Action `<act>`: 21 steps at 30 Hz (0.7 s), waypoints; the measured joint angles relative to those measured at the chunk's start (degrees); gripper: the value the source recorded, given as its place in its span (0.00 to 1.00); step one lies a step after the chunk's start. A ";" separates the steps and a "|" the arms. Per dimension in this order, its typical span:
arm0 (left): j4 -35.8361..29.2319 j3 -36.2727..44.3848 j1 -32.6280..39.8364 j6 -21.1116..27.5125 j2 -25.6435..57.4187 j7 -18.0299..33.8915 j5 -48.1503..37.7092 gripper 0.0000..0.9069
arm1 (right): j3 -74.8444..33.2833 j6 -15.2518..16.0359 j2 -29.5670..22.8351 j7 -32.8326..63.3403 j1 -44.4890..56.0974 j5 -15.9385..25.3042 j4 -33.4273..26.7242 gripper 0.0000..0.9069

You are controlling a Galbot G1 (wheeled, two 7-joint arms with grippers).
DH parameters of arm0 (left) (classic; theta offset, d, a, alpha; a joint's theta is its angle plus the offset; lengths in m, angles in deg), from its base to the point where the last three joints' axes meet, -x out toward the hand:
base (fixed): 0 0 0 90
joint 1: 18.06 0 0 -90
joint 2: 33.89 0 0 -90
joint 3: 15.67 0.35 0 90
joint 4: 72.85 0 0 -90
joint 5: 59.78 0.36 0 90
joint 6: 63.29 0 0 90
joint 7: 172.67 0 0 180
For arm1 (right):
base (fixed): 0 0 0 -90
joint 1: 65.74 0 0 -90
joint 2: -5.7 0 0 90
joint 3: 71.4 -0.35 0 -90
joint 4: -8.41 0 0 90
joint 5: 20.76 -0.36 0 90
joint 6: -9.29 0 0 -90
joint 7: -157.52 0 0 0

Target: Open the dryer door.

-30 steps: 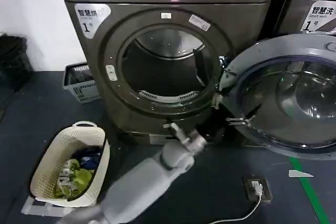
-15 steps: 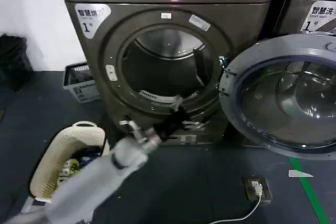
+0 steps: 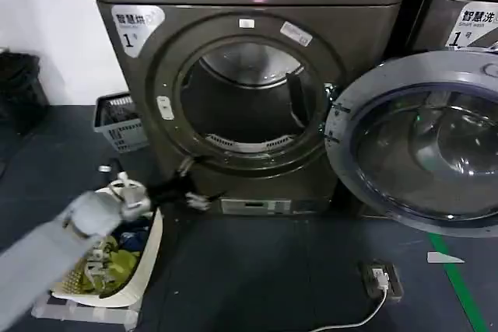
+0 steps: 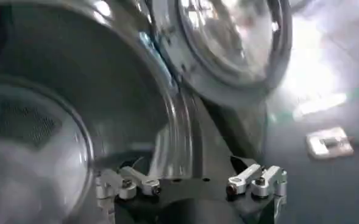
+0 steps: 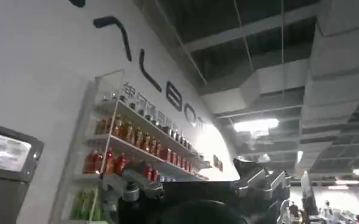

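The dryer door (image 3: 416,141) stands swung wide open to the right of its machine, hinged at the right edge of the round opening, its chrome ring and dark domed glass facing forward and covering the lower front of the neighbouring machine. The dryer drum (image 3: 247,99) lies exposed behind the grey rim.

The left arm reaches in from the lower left of the head view, forearm slanting up and to the right over the laundry basket (image 3: 136,270), wrist roughly level. The left gripper (image 3: 187,184) sits low in front of the dryer, just below the left part of the door opening and well apart from the door itself. Its fingers (image 4: 133,182) are spread and hold nothing, as the left wrist view shows, though the head view is smeared there and the exact tilt is hard to judge.

The right gripper (image 5: 194,185) points upward toward the ceiling, beside a shelf of bottles (image 5: 127,155), released and empty.
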 joint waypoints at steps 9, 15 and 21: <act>0.40 -4.40 -2.67 1.99 9.16 -4.24 2.12 1.00 | -0.79 -0.02 0.42 -0.17 -0.08 1.43 -0.55 1.00; 0.83 -4.64 -5.33 1.60 14.51 -5.08 2.94 1.00 | -0.97 -0.26 0.62 -0.19 0.05 1.89 -0.65 1.00; 1.84 -5.16 -9.57 1.52 17.82 -4.64 4.13 1.00 | -1.93 -0.31 1.08 -0.19 0.74 1.76 -0.75 1.00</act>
